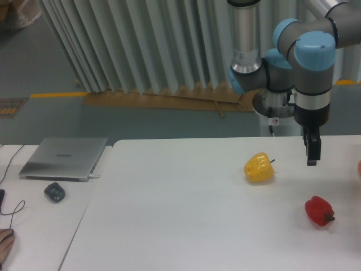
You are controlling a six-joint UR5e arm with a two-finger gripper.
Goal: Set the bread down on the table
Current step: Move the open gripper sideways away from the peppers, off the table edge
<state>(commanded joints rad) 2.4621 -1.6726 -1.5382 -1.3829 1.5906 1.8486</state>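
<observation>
At the right edge of the view, a sliver of orange (359, 167) shows level with the gripper, cut off by the frame; too little of it is visible to say whether it is the bread, and no loaf appears anywhere else on the table (186, 226). The gripper (312, 158) hangs from the arm (312, 68) above the table's right side, pointing straight down, and its dark fingers (313, 152) are seen edge-on as one narrow block, so whether they are apart or together cannot be told; nothing shows between them. A yellow pepper (259, 168) sits to the left of the gripper, and a red pepper (319, 210) lies nearer the camera, below and slightly right of it; both are apart from the fingers. A small round sticker with red marks (274, 121) sits on the arm's base, too small to read. On the adjoining desk (39, 226) a closed silver laptop (63, 158) carries a faint logo on its lid that is illegible. A dark round object (54, 192) lies just in front of it, and thin cables (12, 210) run off the left edge. A corded computer mouse pokes in at the bottom left corner.
</observation>
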